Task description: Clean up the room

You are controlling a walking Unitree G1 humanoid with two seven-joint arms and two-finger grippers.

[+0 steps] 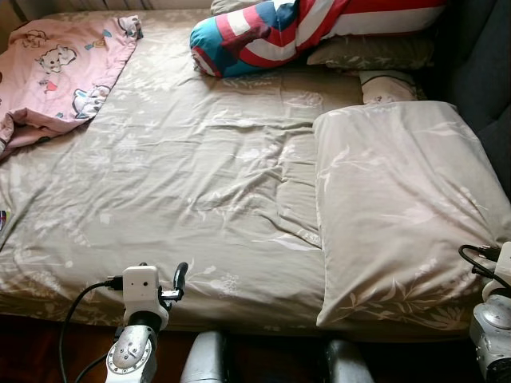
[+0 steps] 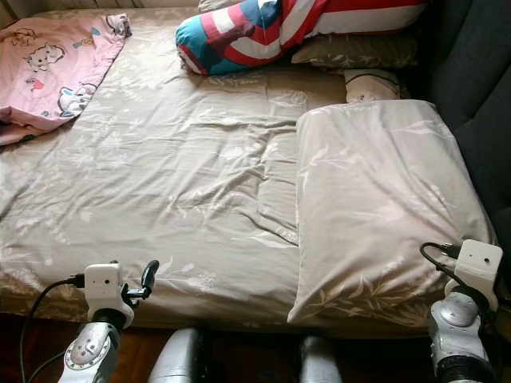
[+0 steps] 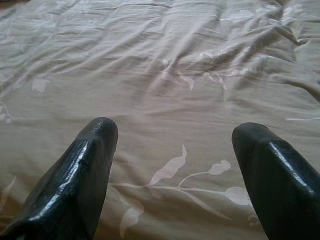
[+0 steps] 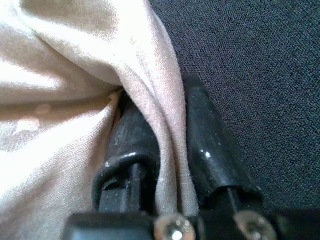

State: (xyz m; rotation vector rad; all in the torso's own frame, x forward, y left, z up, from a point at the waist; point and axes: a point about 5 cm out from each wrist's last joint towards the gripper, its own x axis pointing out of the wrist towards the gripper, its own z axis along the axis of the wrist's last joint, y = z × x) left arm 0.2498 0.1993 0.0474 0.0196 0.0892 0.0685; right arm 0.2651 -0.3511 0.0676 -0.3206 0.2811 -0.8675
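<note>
A beige floral sheet (image 1: 184, 175) covers the bed. On its right side lies a beige pillow (image 1: 399, 207) of the same print. In the right wrist view my right gripper (image 4: 162, 92) is shut on a fold of the pillow's edge (image 4: 165, 135), with cloth pinched between the two black fingers. The right arm (image 2: 459, 319) stands at the pillow's near right corner. At the bed's front edge, left of centre, my left gripper (image 1: 177, 283) is open, hovering just above the sheet (image 3: 170, 90) with nothing between its fingers (image 3: 90, 150).
A pink cartoon-print blanket (image 1: 56, 72) lies crumpled at the far left corner. A red, white and blue striped cushion (image 1: 271, 32) and beige pillows (image 1: 375, 52) sit at the head. Dark upholstery (image 1: 487, 72) borders the bed's right side.
</note>
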